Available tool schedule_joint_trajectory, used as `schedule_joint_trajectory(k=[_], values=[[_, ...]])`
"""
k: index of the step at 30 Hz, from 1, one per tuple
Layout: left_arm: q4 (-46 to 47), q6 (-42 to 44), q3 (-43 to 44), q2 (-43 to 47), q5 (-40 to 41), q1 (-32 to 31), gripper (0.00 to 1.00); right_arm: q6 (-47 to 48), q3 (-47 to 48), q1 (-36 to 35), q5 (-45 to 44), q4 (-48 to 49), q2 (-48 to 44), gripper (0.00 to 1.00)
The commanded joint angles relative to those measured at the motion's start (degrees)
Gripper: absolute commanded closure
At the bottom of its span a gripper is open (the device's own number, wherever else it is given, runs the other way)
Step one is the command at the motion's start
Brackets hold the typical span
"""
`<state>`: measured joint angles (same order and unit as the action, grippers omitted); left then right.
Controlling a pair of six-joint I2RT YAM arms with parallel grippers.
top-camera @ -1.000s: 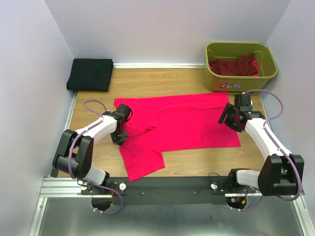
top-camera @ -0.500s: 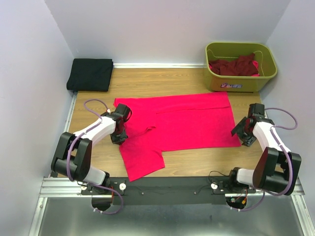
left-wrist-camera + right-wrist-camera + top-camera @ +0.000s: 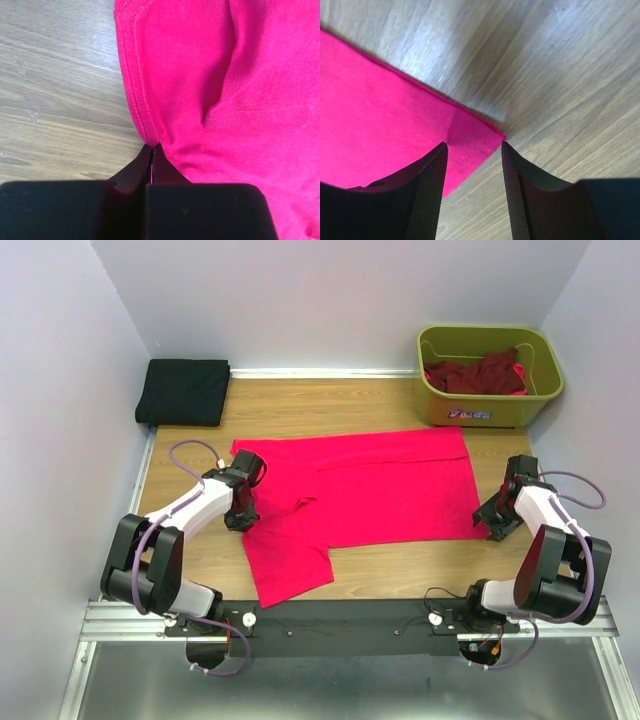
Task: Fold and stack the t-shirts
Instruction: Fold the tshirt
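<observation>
The left hand (image 3: 151, 150) is pinched tight. Its two fingers meet on the hemmed edge of the pink shirt (image 3: 380, 485), where the cloth bunches into a small fold. That grip sits at the shirt's left side, just above where a flap of it reaches toward the near edge.

The right hand (image 3: 472, 150) is spread apart and grips nothing. Its fingers stand either side of the shirt's near right corner, which points into the gap between them. Whether they touch the cloth I cannot tell.

The shirt itself lies spread flat across the middle of the wooden surface (image 3: 300, 400), running from one hand to the other. Beyond it, in the far left corner, a black shirt (image 3: 185, 390) lies folded into a neat square. In the far right corner stands an olive tub (image 3: 490, 412) with maroon shirts (image 3: 475, 375) heaped loosely inside, and a bit of brighter red shows at their right.
</observation>
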<state>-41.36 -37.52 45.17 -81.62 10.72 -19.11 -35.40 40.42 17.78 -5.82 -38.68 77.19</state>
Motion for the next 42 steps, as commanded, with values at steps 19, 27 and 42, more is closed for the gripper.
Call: schedule_joint_trajectory(k=[19,27,42], values=[[0.8,1.5,-2.0,4.8,-2.5,2.5,1.0,-2.5,-1.5,0.9,-2.9,1.1,1.3,0.99],[-0.1,3.9,0.2,6.2,-3.8,5.4,1.0,-0.8,1.6,0.9,-0.8,-1.7,-0.6,0.99],[1.1,8.2,4.1,4.5,-10.5,11.0,1.0,6.7,14.2,0.8,2.7,-3.1,5.9,0.99]])
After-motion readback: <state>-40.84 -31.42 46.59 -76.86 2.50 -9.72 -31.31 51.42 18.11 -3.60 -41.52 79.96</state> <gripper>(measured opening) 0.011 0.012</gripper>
